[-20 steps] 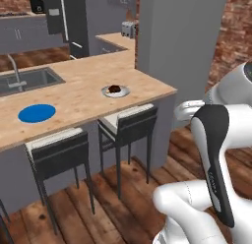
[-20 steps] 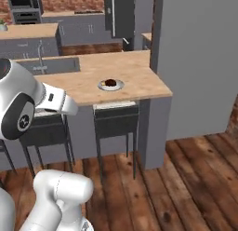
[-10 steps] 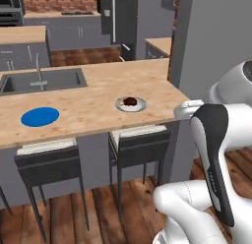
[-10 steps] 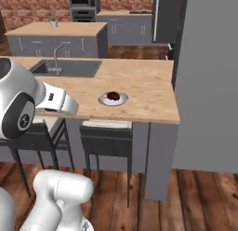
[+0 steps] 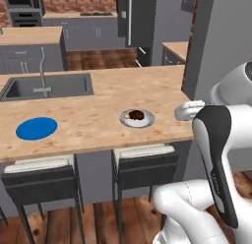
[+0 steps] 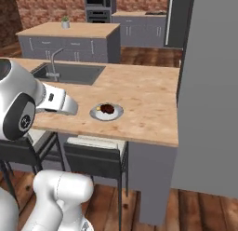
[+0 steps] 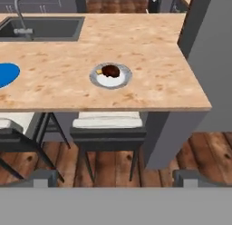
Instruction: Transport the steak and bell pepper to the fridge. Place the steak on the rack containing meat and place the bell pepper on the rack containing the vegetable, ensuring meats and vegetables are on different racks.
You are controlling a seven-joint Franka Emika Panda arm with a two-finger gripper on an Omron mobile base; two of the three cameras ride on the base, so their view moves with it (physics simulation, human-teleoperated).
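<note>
You are looking at the steak sitting on a small grey plate on the desk, near its front edge, with the blue plate lying well apart at 9 o'clock from it and the sink at about 10 o'clock. In the hand view the pincer is standing wide and released, gripping nothing, hanging well short of the desk above the stools. The steak is looking like a rough, glossy lump, so you are probably dealing with something soft, slightly slippery and fairly light; squeezing it hard is likely deforming it, not breaking it. Taking hold across its narrower middle from above, with the fingertips clearing the plate rim, is looking like the safest grip. A yellowish bit is showing at the steak's 9 o'clock edge; what it is, you cannot tell. The dark fridge is standing far off at 12 o'clock.
</note>
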